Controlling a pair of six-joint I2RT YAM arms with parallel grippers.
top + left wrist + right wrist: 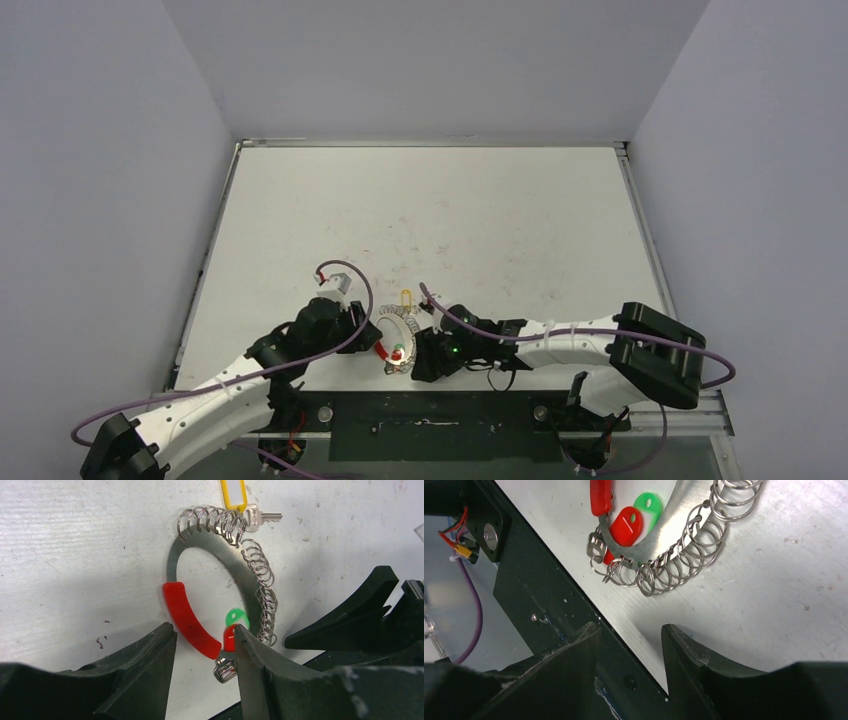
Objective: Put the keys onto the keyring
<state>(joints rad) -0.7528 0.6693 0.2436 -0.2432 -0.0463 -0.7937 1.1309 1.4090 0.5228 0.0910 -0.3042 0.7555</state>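
Keyring [205, 539] lies flat on the table [75, 555] near its front edge, between the two arms; red piece [187, 617], red tag [229, 637] and green tag [236, 616] at its near side; yellow-tagged key [260, 516] at the far side by the split rings [260, 575], cannot tell if threaded; left gripper [204, 632] released, low, fingers straddling the red piece; right gripper [630, 630] released, empty, tilted down just short of the ring; likely best: left pinches the red piece squarely, clear of the tags, to steady the ring.
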